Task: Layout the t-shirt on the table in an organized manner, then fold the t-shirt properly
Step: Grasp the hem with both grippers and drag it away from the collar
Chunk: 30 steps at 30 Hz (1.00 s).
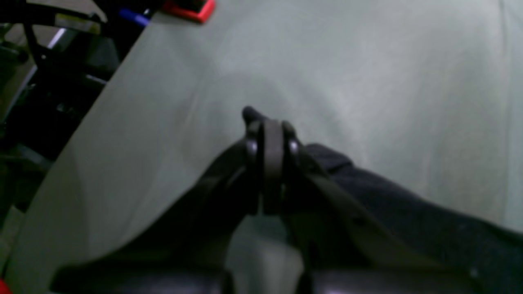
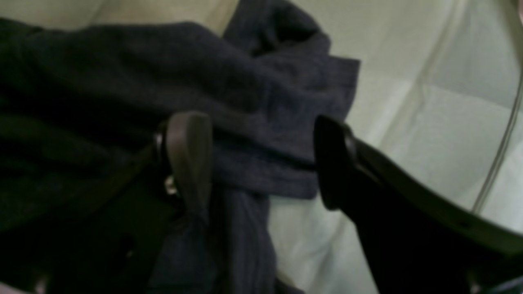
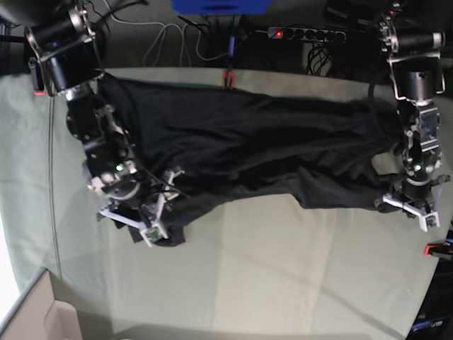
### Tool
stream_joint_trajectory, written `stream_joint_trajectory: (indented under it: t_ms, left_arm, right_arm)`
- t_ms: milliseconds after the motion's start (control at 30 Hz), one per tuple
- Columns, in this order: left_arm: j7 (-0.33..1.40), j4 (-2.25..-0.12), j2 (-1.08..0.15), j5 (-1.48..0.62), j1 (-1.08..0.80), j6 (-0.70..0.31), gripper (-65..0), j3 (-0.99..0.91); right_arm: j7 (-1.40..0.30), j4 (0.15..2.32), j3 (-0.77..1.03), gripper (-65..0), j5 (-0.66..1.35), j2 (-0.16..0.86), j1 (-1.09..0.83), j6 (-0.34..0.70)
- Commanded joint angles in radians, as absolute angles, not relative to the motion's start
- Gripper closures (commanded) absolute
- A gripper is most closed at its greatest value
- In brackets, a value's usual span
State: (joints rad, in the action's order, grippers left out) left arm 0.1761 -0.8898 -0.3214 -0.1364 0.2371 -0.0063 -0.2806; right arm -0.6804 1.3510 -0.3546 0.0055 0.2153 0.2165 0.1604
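The dark t-shirt (image 3: 248, 142) lies stretched in a creased band across the far half of the table (image 3: 283, 269), from one arm to the other. My left gripper (image 3: 410, 209) is at its right end. In the left wrist view the left gripper (image 1: 269, 130) is shut, with a nub of dark cloth at its tips and the t-shirt (image 1: 429, 220) trailing off to the right. My right gripper (image 3: 152, 221) is over the bunched left end. In the right wrist view the right gripper (image 2: 261, 163) is open, its fingers (image 2: 190, 159) wide apart over folds of the t-shirt (image 2: 122, 73).
Red clamps (image 3: 228, 78) (image 3: 439, 248) grip the table's far and right edges, and another clamp (image 1: 190, 10) shows near the table edge in the left wrist view. A power strip (image 3: 304, 33) and cables lie behind the table. A thin cable (image 2: 498, 151) runs along the table to the left of the cloth.
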Motion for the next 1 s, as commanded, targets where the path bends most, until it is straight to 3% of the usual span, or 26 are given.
stream_joint_trajectory:
  t_ms: [0, 267, 333, 467, 567, 800, 967]
  left_arm:
    - [0.147, -0.908, -0.335, -0.136, 0.257, -0.004, -0.3, -0.285]
    - [0.145, -0.909, -0.337, -0.139, 0.211, -0.001, -0.3, -0.285]
    - [0.145, -0.909, -0.338, -0.139, 0.208, -0.001, -0.3, -0.285]
    - [0.145, -0.909, -0.338, -0.139, 0.206, -0.001, -0.3, -0.285]
    - [0.145, -0.909, -0.338, -0.140, 0.206, 0.001, -0.3, -0.285]
    - [0.151, -1.000, -0.338, -0.140, 0.216, 0.002, -0.3, -0.285]
    - [0.151, -1.125, -0.338, -0.140, 0.237, 0.002, -0.3, -0.285]
  right_arm:
    - [-0.656, 1.346, -0.352, -40.8, 0.002, 0.208, 0.263, 0.157]
    - [-0.527, 1.124, -0.354, -37.7, 0.002, 0.177, 0.358, 0.160]
    - [-0.504, 1.096, -0.354, -31.7, 0.002, 0.176, 0.360, 0.191]
    - [-0.496, 1.056, -0.352, -12.1, 0.002, 0.176, 0.364, 0.329]
    - [-0.504, 1.059, -0.352, -0.2, 0.001, 0.177, 0.366, 0.372]
    - [-0.506, 1.199, -0.341, 0.0, 0.001, 0.228, 0.400, 0.371]
    - [-0.506, 1.242, -0.209, 0.0, 0.001, 0.226, 0.473, 0.371]
